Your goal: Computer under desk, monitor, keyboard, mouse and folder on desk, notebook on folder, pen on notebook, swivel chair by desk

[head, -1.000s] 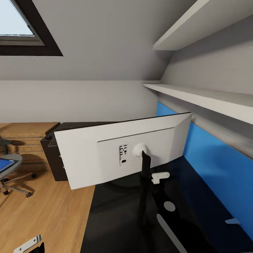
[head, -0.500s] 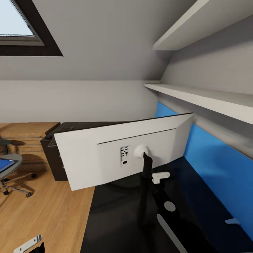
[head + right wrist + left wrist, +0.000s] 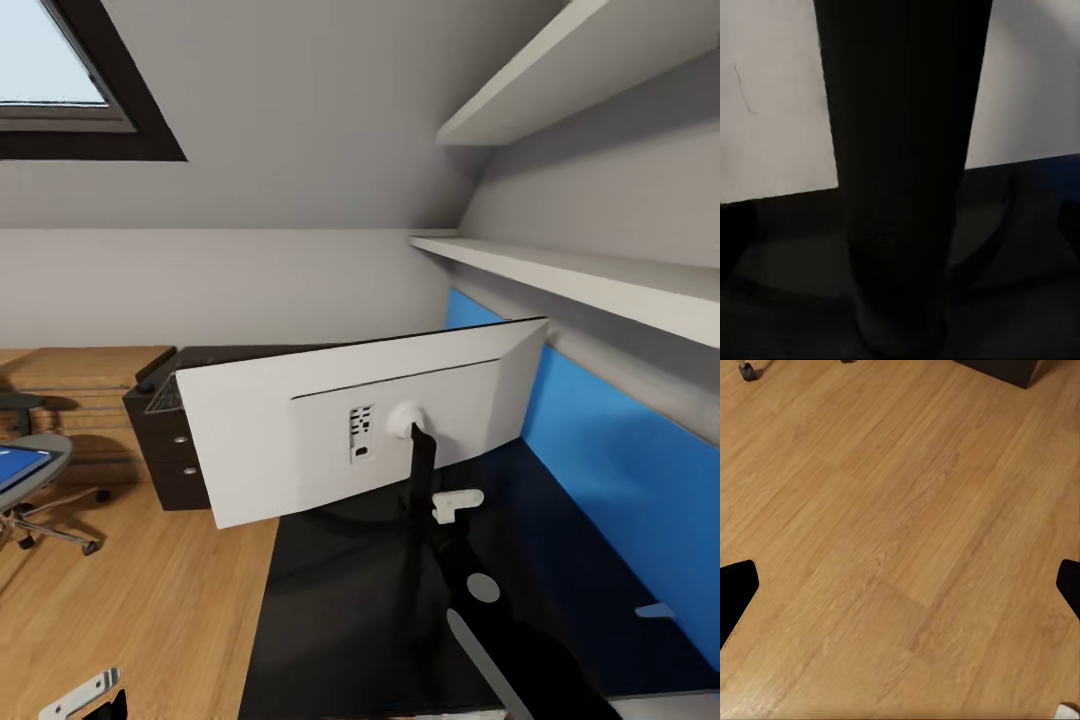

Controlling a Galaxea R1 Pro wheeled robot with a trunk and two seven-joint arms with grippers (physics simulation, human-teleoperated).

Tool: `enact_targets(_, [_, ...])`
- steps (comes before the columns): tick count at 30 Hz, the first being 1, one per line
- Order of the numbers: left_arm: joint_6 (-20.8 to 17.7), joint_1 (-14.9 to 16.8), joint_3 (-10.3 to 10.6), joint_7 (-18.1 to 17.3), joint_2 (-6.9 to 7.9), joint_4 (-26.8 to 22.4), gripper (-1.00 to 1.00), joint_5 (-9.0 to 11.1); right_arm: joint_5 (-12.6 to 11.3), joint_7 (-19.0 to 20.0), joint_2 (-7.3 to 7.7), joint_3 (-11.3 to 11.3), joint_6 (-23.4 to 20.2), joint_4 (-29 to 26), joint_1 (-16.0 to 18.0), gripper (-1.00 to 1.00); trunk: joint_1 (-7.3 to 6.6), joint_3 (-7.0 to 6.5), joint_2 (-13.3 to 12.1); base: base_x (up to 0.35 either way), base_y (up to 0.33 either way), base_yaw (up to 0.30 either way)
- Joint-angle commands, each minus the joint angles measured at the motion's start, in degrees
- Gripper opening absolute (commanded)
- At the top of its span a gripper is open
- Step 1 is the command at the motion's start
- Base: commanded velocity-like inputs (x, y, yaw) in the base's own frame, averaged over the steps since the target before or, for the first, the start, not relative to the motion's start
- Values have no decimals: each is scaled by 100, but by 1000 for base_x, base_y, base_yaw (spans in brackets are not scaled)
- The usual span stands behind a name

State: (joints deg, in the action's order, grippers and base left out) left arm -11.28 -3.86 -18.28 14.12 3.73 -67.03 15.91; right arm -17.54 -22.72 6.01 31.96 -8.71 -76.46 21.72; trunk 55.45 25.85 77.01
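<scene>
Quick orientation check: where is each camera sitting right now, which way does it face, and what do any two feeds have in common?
Head view: from the robot's head, down over the black desk at the monitor from behind; right arm reaches to its stand.
Left wrist view: faces the wood floor; dark fingertips at the edges.
Right wrist view: close on the monitor stand, white monitor back either side.
Shared: head and right wrist views both show stand and monitor back.
</scene>
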Motion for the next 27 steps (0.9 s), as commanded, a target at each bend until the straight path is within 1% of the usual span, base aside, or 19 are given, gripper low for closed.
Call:
enact_targets(1, [-23, -1, 8, 30, 4, -12, 100, 52, -30, -48, 5, 20, -26, -9, 8, 100, -2, 5, 4, -291, 163, 0])
enact_targets(12, [-23, -2, 5, 47, 5, -12, 100, 53, -30, -47, 5, 25, -19, -18, 8, 100, -2, 5, 4, -266, 228, 0])
enact_targets(14, [-30, -1, 8, 41, 0, -6, 100, 58, -23, -59, -8, 95, -20, -10, 8, 100, -2, 5, 4, -253, 243, 0])
enact_targets(15, [-31, -1, 11, 40, -2, 34, 100, 57, -17, -61, -10, 196, -18, -11, 8, 100, -2, 5, 4, -242, 252, 0])
enact_targets(16, [-50, -2, 23, 34, 6, 188, 100, 54, -8, -63, -6, 473, -17, -32, 8, 100, -2, 5, 4, -236, 258, 0])
enact_targets(17, [-57, -1, 25, 33, 9, 231, 100, 52, -7, -61, -5, 516, -16, -34, 8, 100, -2, 5, 4, -235, 259, 0])
enact_targets(18, [-74, -1, 33, 32, 16, 363, 100, 44, -1, -71, -17, 650, 13, -26, 8, 100, -2, 5, 4, -234, 260, 0])
enact_targets(19, [-78, -1, 35, 31, 17, 393, 100, 42, 2, -78, -23, 700, 28, -21, 8, 100, -2, 5, 4, -233, 261, 0])
enact_targets(20, [-83, -1, 41, 31, 16, 437, 100, 39, 7, -121, -47, 802, 61, -13, 8, 100, -2, 5, 4, -233, 262, 0])
enact_targets(21, [-85, -2, 43, 31, 15, 453, 100, 38, 8, -166, -80, 850, 75, -13, 8, 100, -2, 5, 4, -232, 263, 0])
enact_targets(22, [-88, -2, 47, 27, 15, 477, 100, 37, 8, -326, -197, 920, 94, -15, 8, 100, -2, 5, 4, -231, 263, 0])
enact_targets(23, [-89, -3, 48, 26, 15, 487, 100, 37, 10, -449, -276, 944, 100, -13, 8, 100, -2, 5, 4, -231, 263, 0])
enact_targets(24, [-91, -2, 51, 26, 14, 500, 100, 36, 11, -775, -476, 977, 107, 0, 8, 100, -2, 5, 4, -223, 263, 0])
enact_targets(25, [-93, -2, 53, 25, 14, 505, 100, 38, 10, -968, -594, 984, 103, 17, 8, 100, -2, 5, 4, -217, 262, 0])
enact_targets(26, [-97, -1, 56, 27, 12, 514, 100, 37, 12, -1375, -844, 998, 96, 95, 10, 100, -2, 5, 4, -201, 253, 0])
enact_targets(27, [-96, -1, 59, 29, 4, 524, 100, 37, 85, -2102, -1346, 1030, 95, 382, 14, 100, -2, 5, 4, -169, 223, 0])
